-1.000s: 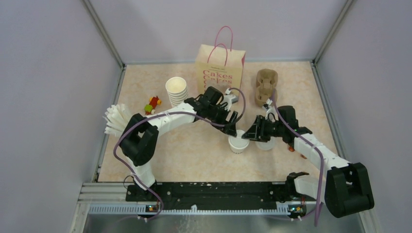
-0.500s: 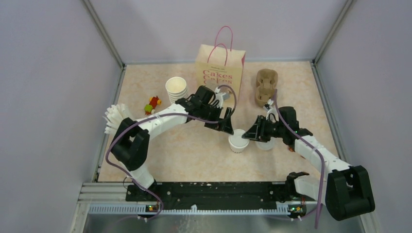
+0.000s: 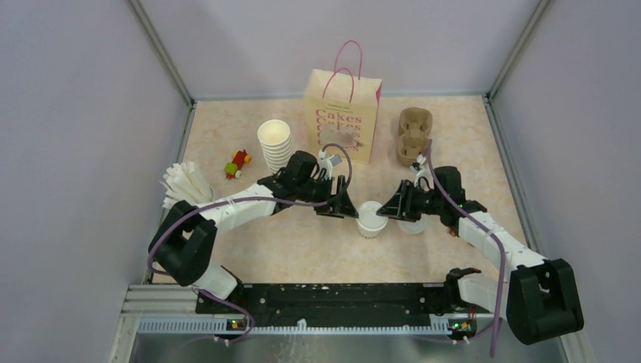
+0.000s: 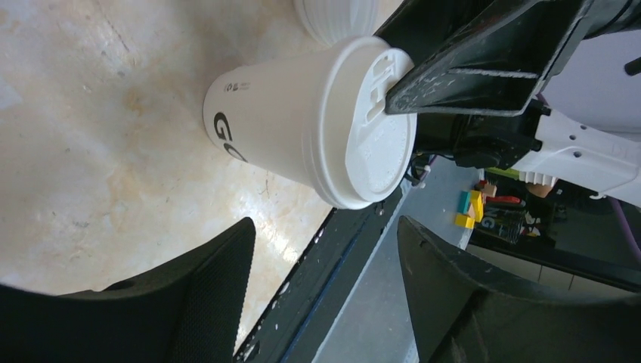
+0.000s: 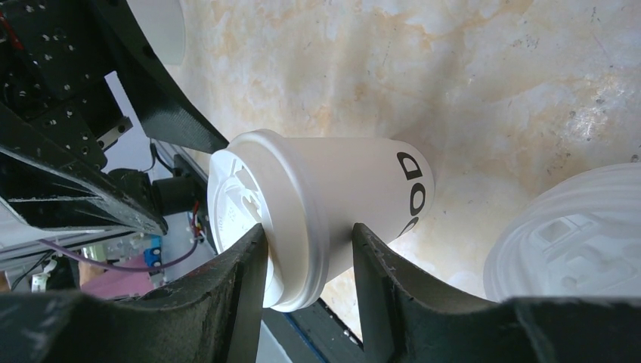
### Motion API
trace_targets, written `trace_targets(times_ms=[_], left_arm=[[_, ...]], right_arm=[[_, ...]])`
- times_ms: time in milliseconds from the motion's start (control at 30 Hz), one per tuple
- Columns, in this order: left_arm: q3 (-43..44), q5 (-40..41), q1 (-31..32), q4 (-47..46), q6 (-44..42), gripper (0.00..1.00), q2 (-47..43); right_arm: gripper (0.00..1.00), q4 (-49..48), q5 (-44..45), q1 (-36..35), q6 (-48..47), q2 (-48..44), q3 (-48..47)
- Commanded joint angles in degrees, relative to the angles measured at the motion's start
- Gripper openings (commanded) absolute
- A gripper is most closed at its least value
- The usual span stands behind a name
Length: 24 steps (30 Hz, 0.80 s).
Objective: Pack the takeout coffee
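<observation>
Reaching out from the near edge of the surface (image 3: 287, 249), my two arms meet close to the middle, a little toward the right side.

My right hand (image 5: 310, 234) is clenched on the takeout coffee (image 3: 370, 219). One finger is on top of the lid, and the other is against the side of the cup, right below the rim. I think I hold it there because the rim sticks out and would stop the cup from slipping down. The cup looks to be standing upright on the surface, lid on top. That is good, because a tipped cup could leak.

My left hand (image 4: 325, 227) is spread wide and holds nothing. It points at the cup from the left side. The cup is just past its fingers, not between them. I think it waits there so it can help steady the cup if I need it.

A second white lid (image 3: 413, 224) sits just beside the cup, on its right.

Farther back on the left are a small bright toy (image 3: 238, 162) and a tall stack of cups (image 3: 275, 142). At the middle of the far edge stands a paper bag (image 3: 342, 113), with its pink handles on top. The brown cup carrier (image 3: 414, 134) lies near the far right corner.

I think the bag stands up so the cup can go in from above.
</observation>
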<state>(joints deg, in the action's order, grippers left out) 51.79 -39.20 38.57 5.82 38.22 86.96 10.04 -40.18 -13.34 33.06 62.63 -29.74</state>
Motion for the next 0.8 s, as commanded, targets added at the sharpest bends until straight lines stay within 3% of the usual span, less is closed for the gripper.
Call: trace_targets(times_ms=[0, 233, 500, 633, 767], left_arm=[[-0.71, 0.09, -0.29, -7.56, 2.57, 0.72, 0.23], [-0.78, 0.91, -0.3, -8.3, 3.71, 0.6, 3.22], [-1.3, 0.3, -0.25, -9.81, 4.79, 0.58, 5.02], [-0.52, 4.05, -0.11, -4.24, 3.33, 0.51, 6.02], [1.02, 9.6, 1.03, 4.45, -0.62, 0.49, 7.05]], right_arm=[[0.43, 2.68, 4.02, 0.13, -1.07, -0.51, 1.08], [0.43, 2.72, 4.15, 0.09, -1.23, -1.09, 1.82], [0.43, 2.21, 4.15, 0.15, -0.86, -1.47, 2.62], [0.42, 2.13, 4.5, 0.11, -0.55, -1.56, 3.16], [0.42, 2.86, 5.65, 0.08, -0.33, -2.07, 4.03]])
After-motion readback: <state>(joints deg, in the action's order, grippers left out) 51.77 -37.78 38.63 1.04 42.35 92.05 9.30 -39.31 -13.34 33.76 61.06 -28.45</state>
